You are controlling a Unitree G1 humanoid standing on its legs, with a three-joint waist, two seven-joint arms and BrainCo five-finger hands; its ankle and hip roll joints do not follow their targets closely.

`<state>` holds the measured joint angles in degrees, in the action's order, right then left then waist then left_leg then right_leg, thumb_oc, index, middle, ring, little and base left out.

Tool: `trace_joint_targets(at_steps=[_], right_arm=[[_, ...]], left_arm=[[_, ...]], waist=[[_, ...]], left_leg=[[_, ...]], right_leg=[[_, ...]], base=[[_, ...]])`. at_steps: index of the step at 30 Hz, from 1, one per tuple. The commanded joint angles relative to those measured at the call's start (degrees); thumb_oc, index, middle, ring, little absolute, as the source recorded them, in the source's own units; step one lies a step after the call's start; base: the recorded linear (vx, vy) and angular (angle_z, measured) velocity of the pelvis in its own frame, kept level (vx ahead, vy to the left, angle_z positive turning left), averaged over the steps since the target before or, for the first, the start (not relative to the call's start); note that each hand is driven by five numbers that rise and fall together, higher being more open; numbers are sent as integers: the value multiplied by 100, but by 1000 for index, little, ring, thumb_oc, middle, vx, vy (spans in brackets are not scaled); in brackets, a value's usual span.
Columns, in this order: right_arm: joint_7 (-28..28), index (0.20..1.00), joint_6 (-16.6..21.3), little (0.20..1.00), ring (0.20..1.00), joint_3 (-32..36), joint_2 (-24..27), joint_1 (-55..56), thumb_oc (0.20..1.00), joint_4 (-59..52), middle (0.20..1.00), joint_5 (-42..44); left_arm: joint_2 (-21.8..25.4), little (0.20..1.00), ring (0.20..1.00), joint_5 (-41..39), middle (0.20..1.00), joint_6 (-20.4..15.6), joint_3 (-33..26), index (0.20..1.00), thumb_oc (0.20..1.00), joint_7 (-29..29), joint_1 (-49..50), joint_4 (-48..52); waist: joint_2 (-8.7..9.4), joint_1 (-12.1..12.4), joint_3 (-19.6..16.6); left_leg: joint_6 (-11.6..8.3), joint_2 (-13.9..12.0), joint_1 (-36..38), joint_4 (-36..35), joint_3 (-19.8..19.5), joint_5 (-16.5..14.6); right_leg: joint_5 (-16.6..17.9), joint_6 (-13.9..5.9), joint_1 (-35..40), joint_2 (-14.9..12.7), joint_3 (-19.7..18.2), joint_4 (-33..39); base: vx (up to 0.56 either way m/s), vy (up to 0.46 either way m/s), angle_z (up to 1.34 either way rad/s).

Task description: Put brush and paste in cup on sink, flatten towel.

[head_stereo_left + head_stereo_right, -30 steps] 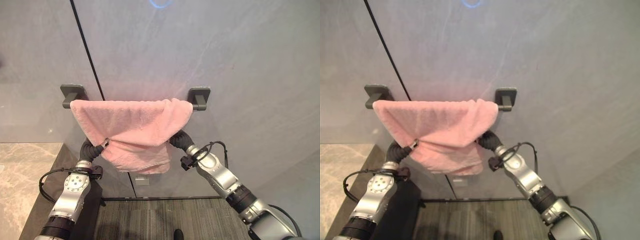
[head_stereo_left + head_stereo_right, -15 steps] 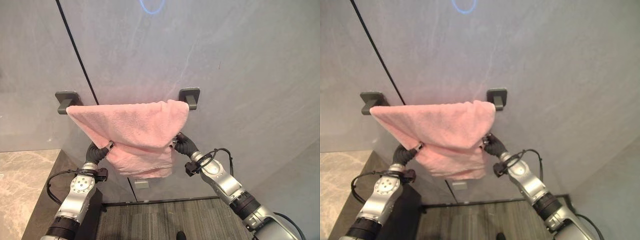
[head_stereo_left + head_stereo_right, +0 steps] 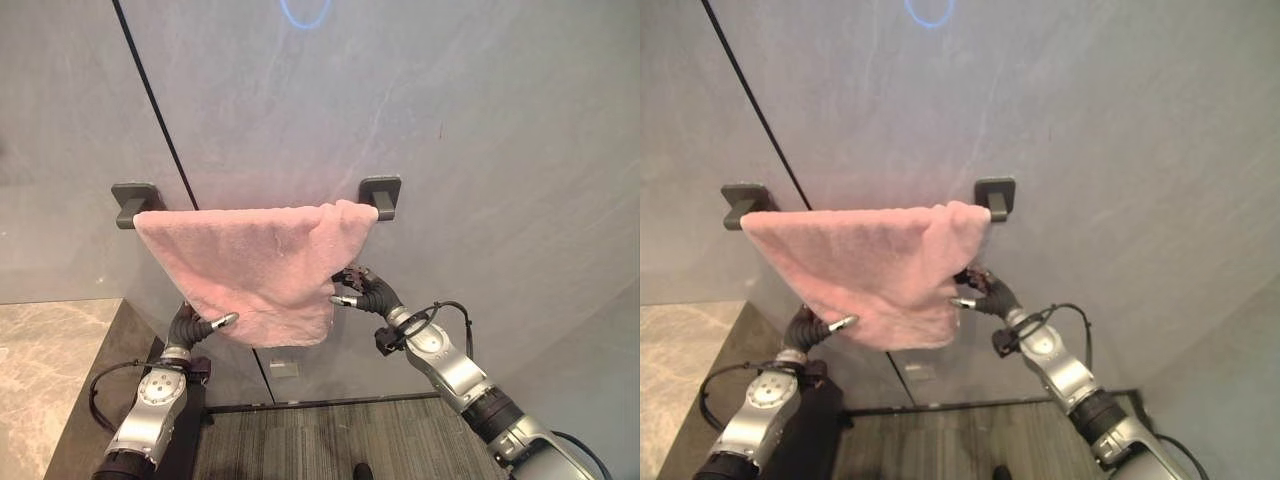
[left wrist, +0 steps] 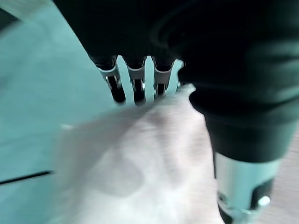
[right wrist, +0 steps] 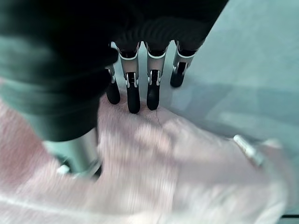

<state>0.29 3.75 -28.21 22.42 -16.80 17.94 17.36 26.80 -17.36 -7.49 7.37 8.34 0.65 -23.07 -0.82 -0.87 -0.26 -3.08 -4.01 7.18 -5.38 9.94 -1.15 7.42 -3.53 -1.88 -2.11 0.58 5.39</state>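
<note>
towel (image 3: 250, 275), pink, hangs over a dark wall rail (image 3: 385, 195) between two brackets, its lower edge bunched toward the middle.

left eye view: left hand (image 3: 200, 327) sits at the towel's 7 o'clock corner, fingers straight and relaxed, one silver tip showing just beside the hem, nothing clamped. right hand (image 3: 362, 290) sits at the 4 o'clock edge, fingers loosely spread, tips touching or just beside the cloth; contact cannot be told for certain. to flatten well, each hand should probably take its own lower corner and draw down and outward evenly, so the cloth does not slide off the rail.

right eye view: same layout; both forearms rise from below toward the hem, wrists bent up.

left wrist view: fingers (image 4: 135, 86) extended side by side, cloth lying loose below them.

right wrist view: fingers (image 5: 133, 91) straight, slightly apart, dark tips resting at the towel's edge, not curled round it.
</note>
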Motion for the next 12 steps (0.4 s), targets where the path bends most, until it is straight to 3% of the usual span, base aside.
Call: trace_joint_targets(at_steps=[1,12], right_arm=[[-43,1000,245,1000,1000,370,17,284,1000,509,1000,-139],[-90,1000,240,1000,1000,997,-214,1322,1000,2819,1000,-173]], left_arm=[[77,1000,1000,262,1000,-167,74,1000,1000,-34,-148,-503],[-706,1000,1000,363,1000,-52,357,1000,1000,-326,119,-2635]], waist=[[200,-65,-144],[170,-196,-115]], left_leg=[[-21,-80,-269,38,-86,142],[-79,-148,-357,38,-201,210]], right_leg=[[-211,-647,259,-814,-33,-39],[-253,-579,274,-779,89,-39]], base=[[-31,-12,1],[-30,-17,3]])
